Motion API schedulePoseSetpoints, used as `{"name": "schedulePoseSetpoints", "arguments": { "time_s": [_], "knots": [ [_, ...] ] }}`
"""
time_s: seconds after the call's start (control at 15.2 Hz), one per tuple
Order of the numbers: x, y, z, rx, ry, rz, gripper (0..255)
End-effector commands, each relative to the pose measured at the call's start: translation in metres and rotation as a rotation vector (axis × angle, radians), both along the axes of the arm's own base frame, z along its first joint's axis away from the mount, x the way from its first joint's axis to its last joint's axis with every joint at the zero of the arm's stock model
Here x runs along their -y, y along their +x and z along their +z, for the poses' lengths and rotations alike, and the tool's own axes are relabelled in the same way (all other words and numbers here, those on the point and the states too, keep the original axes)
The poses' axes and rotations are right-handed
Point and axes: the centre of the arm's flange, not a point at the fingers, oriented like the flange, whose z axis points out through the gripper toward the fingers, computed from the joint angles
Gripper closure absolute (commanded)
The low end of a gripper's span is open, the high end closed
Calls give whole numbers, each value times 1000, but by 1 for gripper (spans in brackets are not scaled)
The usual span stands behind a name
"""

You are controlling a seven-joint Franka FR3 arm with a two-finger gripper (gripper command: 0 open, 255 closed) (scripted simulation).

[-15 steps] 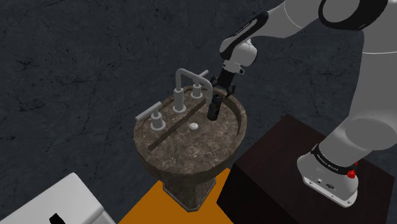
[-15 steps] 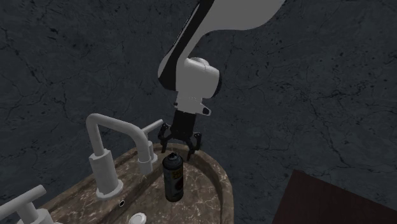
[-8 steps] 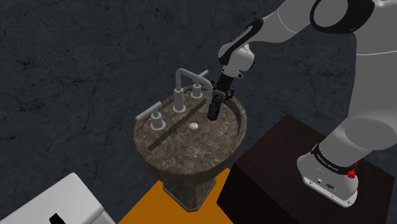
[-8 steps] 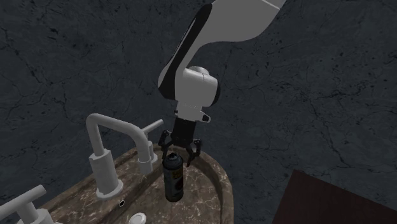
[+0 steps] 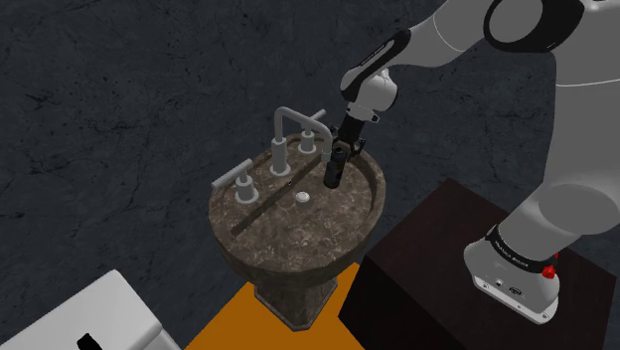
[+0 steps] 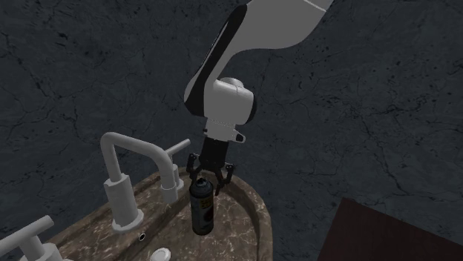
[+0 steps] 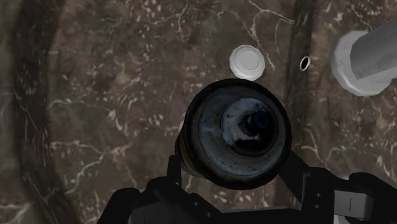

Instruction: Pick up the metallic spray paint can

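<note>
In the shoulder view the dark spray can stands upright in the stone sink, just right of the frame's centre and right of the tap, with the gripper directly above it. In the second exterior view, at lower centre, the gripper points straight down with its fingers spread astride the spray can's top, so the can's long axis runs in line with the hand. In the wrist view the spray can sits end-on between the fingers, and I judge them not yet clamped.
</note>
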Motion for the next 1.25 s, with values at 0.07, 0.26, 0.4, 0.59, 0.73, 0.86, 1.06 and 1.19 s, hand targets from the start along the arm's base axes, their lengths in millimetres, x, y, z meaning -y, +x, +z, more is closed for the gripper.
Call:
{"name": "schedulePoseSetpoints", "arguments": {
  "time_s": [0.07, 0.26, 0.4, 0.59, 0.73, 0.86, 1.06, 1.19],
  "knots": [
    [0, 0, 0, 0, 0, 1, 255],
    [0, 0, 15, 0, 0, 1, 255],
    [0, 0, 26, 0, 0, 1, 255],
    [0, 0, 42, 0, 0, 1, 255],
    [0, 0, 52, 0, 0, 1, 255],
    [0, 0, 63, 0, 0, 1, 255],
    [0, 0, 79, 0, 0, 1, 255],
    [0, 0, 80, 0, 0, 1, 255]
  ]
}}
